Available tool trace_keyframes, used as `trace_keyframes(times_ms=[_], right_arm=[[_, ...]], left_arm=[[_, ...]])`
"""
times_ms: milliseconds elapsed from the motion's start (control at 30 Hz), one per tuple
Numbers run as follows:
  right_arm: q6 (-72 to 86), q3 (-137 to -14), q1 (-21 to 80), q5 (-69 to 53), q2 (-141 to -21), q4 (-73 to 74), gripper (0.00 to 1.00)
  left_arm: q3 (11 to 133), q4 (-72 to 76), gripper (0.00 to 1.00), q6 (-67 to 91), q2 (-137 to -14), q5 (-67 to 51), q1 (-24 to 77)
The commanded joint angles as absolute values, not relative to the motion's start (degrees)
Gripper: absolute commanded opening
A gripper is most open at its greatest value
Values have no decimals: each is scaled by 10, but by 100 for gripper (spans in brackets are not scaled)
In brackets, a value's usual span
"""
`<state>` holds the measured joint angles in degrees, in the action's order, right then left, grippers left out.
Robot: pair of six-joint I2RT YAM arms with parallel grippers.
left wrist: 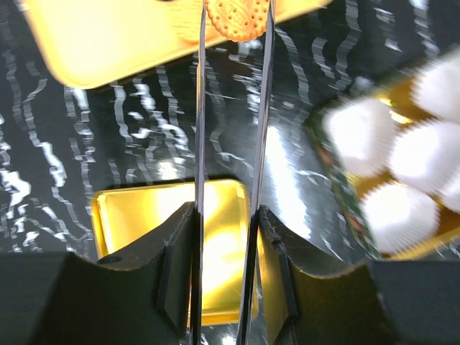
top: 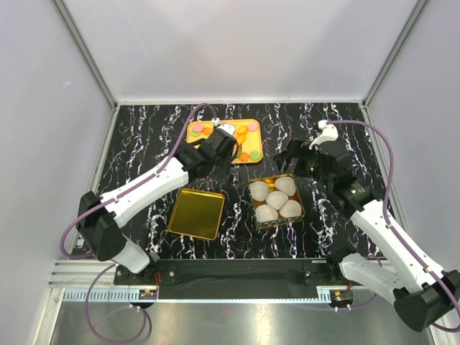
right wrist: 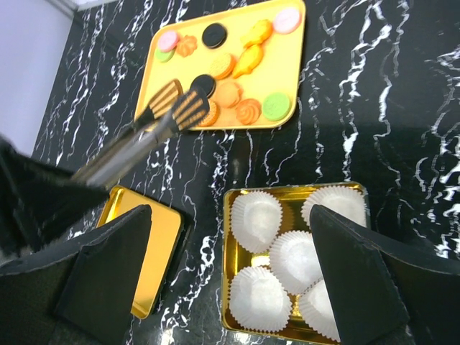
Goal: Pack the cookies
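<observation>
The left gripper [left wrist: 224, 213] has its fingers [left wrist: 180, 266] clenched on a pair of tongs [left wrist: 200, 108]. The two thin blades run up the middle of the left wrist view to an orange cookie [left wrist: 237, 17] set between their tips at the top edge, over the yellow tray [left wrist: 93, 43]. The right gripper [right wrist: 230, 219] is spread wide and grasps nothing, hanging above the tin [right wrist: 227, 251] of white paper cups [right wrist: 260, 219]. The likeliest trouble is the cookie slipping. The blades are long and smooth and meet only its rim, and I cannot tell whether it is pinched firmly or merely bracketed. A tilt or a slackened squeeze on the way to the cups could drop it onto the marble table [left wrist: 108, 129] or the empty gold lid [left wrist: 144, 208], while too hard a squeeze might crack it. Only the left wrist view shows the cookie between the blades, though blurred and cut off. The right wrist view instead shows the slotted tong ends at upper left, low over the tray among the other cookies [right wrist: 244, 61]. The top view shows the two arms well apart.
</observation>
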<state>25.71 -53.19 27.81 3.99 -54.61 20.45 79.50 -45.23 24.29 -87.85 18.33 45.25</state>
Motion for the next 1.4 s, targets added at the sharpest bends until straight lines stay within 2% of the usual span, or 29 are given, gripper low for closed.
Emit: trace_keyframes(times_ms=[0, 333, 533, 933, 1367], right_arm=[[250, -563, 280, 83, -526, 219, 100], [241, -562, 280, 110, -523, 228, 100], [241, -556, 280, 112, -530, 226, 100], [241, -546, 280, 109, -539, 219, 100], [240, -540, 280, 106, -540, 213, 100]], left_arm=[[825, -448, 39, 259, -852, 200, 489], [826, -450, 40, 292, -866, 200, 598], [803, -443, 40, 307, -870, 188, 628], [742, -416, 41, 329, -864, 173, 639], [734, -405, 43, 332, -879, 165, 640]])
